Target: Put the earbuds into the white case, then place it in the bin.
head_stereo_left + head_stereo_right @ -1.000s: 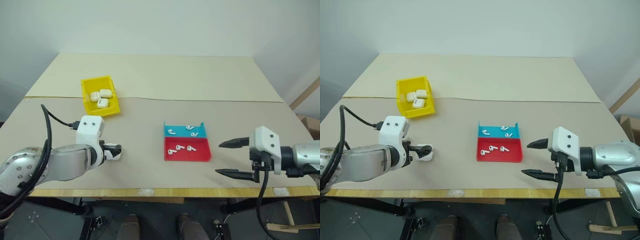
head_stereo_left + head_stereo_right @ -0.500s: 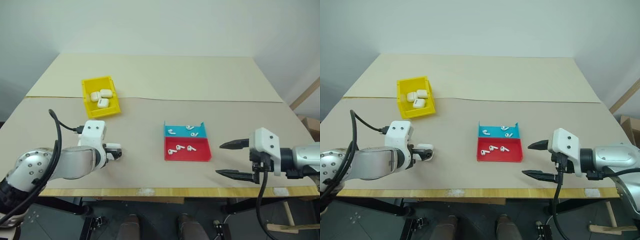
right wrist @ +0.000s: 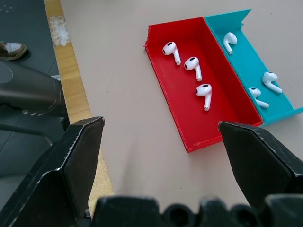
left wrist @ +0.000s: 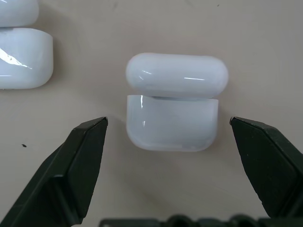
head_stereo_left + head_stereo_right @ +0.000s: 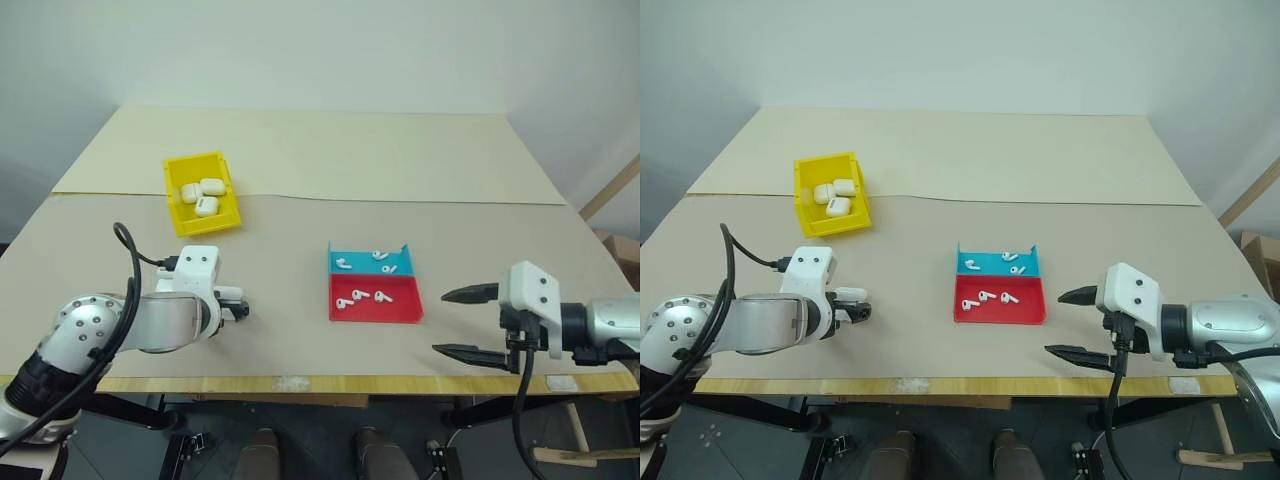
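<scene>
A white case (image 4: 172, 101) lies on the table between the fingers of my left gripper (image 4: 168, 120), which is open; the black fingers flank the case without touching it. From the head camera, the left gripper (image 5: 238, 308) sits low at the front left of the table and covers the case. Part of a second, identical case (image 4: 21, 56) lies beside it. Several earbuds (image 5: 362, 297) lie in the red-and-blue tray (image 5: 405, 305), some in each half. My right gripper (image 5: 440, 322) hovers open and empty, right of the tray. The yellow bin (image 5: 212, 222) stands at the back left.
Three white cases (image 5: 203, 192) lie inside the yellow bin. A paper seam crosses the table under the bin and behind the tray. The table's wooden front edge (image 5: 300, 383) runs just below both grippers. A wooden plank (image 5: 610, 185) leans at the far right.
My left hand has sunk a little toward the table over the case. The right gripper has stayed where it was.
</scene>
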Robot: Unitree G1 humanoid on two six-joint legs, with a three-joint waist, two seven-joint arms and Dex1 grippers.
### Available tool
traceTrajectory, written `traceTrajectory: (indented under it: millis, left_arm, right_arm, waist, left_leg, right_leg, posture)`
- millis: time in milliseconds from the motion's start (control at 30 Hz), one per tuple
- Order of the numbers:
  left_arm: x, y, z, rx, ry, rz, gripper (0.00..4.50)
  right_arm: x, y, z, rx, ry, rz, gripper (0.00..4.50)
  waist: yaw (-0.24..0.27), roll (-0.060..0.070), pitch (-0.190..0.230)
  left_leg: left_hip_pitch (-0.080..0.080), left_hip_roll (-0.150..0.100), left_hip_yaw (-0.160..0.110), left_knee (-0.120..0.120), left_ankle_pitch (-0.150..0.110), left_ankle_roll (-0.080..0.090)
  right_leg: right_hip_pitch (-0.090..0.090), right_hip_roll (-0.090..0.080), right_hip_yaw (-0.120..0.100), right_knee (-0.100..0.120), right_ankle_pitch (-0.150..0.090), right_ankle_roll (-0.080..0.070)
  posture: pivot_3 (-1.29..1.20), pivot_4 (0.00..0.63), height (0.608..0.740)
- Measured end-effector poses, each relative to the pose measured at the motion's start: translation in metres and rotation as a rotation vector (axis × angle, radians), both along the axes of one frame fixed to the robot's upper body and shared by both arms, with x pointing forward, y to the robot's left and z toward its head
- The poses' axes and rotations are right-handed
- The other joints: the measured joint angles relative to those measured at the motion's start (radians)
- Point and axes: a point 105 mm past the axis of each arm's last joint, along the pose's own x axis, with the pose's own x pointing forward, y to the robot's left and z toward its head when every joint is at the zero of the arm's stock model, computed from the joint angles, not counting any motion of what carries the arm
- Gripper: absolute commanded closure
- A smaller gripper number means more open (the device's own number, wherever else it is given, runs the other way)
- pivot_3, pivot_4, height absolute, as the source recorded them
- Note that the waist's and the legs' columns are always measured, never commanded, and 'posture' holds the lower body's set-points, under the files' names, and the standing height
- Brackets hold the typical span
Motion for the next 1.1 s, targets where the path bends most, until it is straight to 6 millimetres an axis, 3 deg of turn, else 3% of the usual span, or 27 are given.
traceTrajectory:
  millis: [100,267,300,467,833,1100]
  left_arm:
    - [0.000,0.000,0.000,0.004,0.003,-0.004,0.18]
    - [0.003,0.000,0.001,0.005,0.004,-0.002,1.61]
    - [0.003,0.000,0.002,0.007,0.001,-0.002,1.69]
    - [0.005,-0.003,0.006,0.004,-0.016,-0.009,1.69]
    - [0.005,-0.002,0.006,0.012,-0.014,-0.006,1.69]
    - [0.007,0.011,0.016,0.104,-0.022,-0.030,1.69]
  right_arm:
    - [0.000,0.000,-0.001,0.000,0.003,-0.005,0.00]
    - [0.000,-0.001,-0.002,0.000,0.007,-0.009,0.00]
    - [0.000,-0.001,-0.002,0.000,0.007,-0.011,0.00]
    - [0.000,-0.001,-0.002,0.000,0.004,-0.016,0.00]
    - [0.000,-0.001,-0.003,0.000,0.003,-0.021,0.00]
    - [-0.002,-0.003,-0.005,-0.001,0.016,-0.021,0.00]
  waist:
    - [0.000,0.000,0.000]
    - [0.000,0.000,0.000]
    - [0.000,0.000,0.000]
    - [0.003,0.000,-0.001]
    - [0.003,0.000,-0.001]
    - [0.000,-0.001,-0.001]
  left_leg:
    - [0.000,0.000,0.000,0.000,0.000,0.000]
    - [0.000,0.000,0.000,0.000,0.000,0.000]
    - [0.000,0.000,0.000,0.000,0.000,0.000]
    - [0.008,0.000,0.000,0.000,0.000,0.000]
    - [0.008,0.000,-0.001,-0.001,0.000,0.000]
    - [0.007,0.000,-0.001,-0.001,0.000,0.000]
  right_leg:
    - [0.000,0.000,0.000,0.000,0.000,0.000]
    - [0.000,0.000,0.000,0.000,0.000,0.000]
    - [0.000,0.000,0.000,0.000,0.000,0.000]
    - [0.010,0.000,-0.001,-0.004,0.000,0.000]
    - [0.011,0.000,-0.001,-0.005,0.000,0.001]
    - [0.010,0.000,-0.002,-0.006,0.000,0.001]
  posture:
    - [0.00,0.150,0.740]
    - [0.00,0.150,0.740]
    - [0.00,0.150,0.740]
    - [0.00,0.150,0.740]
    - [0.00,0.150,0.740]
    - [0.00,0.150,0.740]
